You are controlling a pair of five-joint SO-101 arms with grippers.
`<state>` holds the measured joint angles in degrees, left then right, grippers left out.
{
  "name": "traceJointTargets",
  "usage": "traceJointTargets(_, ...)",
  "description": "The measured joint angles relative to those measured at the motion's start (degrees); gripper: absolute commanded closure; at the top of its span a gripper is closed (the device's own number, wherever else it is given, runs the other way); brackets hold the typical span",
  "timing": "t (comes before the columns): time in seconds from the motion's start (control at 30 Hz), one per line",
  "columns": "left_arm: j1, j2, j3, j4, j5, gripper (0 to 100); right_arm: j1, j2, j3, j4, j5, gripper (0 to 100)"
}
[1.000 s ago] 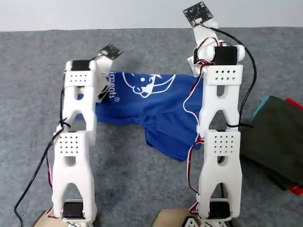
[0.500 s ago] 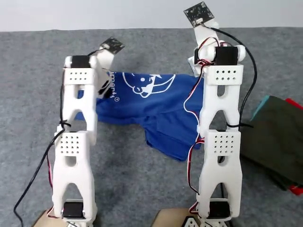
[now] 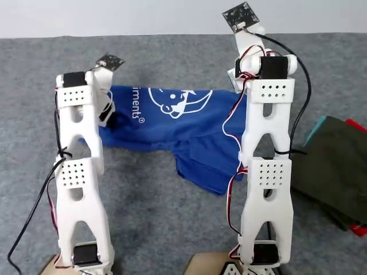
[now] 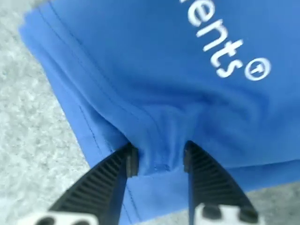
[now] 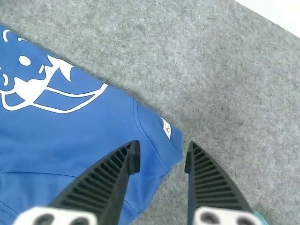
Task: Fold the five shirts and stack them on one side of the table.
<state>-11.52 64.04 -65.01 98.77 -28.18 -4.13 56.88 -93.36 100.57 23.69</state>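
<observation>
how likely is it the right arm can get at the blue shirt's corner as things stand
Probably yes: the right gripper is open over the tagged corner of the blue shirt, a finger to each side, with nothing lying between it and the cloth.

The high view looks down from above the near side, across the table (image 3: 183, 57); each wrist view points down, close over the blue shirt (image 3: 172, 129), the left at its left end, the right at its far right corner; all share it.
</observation>
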Motion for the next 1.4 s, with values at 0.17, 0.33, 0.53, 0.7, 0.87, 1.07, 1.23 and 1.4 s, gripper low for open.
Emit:
traceJointTargets(0.17,-0.35,1.23,-0.53,-1.58,1.58,83,-0.53,0.00,0.00,0.00,0.00,84.0)
traceJointTargets(0.33,-0.35,1.76,-2.11,-1.85,2.11,92,-0.53,0.00,0.00,0.00,0.00,84.0)
traceJointTargets(0.53,0.79,1.85,-2.11,-0.18,-0.53,99,-0.53,0.00,0.00,0.00,0.00,84.0)
traceJointTargets(0.7,0.97,1.85,-2.11,0.09,-1.05,99,-0.53,0.00,0.00,0.00,0.00,84.0)
traceJointTargets(0.87,0.97,-1.23,0.09,0.09,-1.23,99,-0.62,0.00,0.00,0.00,0.00,84.0)
traceJointTargets(1.07,0.97,-10.81,11.52,0.09,-1.23,99,-0.62,0.00,0.00,0.09,0.00,84.0)
traceJointTargets(1.23,0.26,-16.18,19.16,0.09,-1.23,99,-0.62,0.00,0.00,0.09,0.00,84.0)
traceJointTargets(1.4,-2.46,-16.62,20.04,0.09,-1.23,93,-0.62,0.00,0.00,0.09,0.00,84.0)
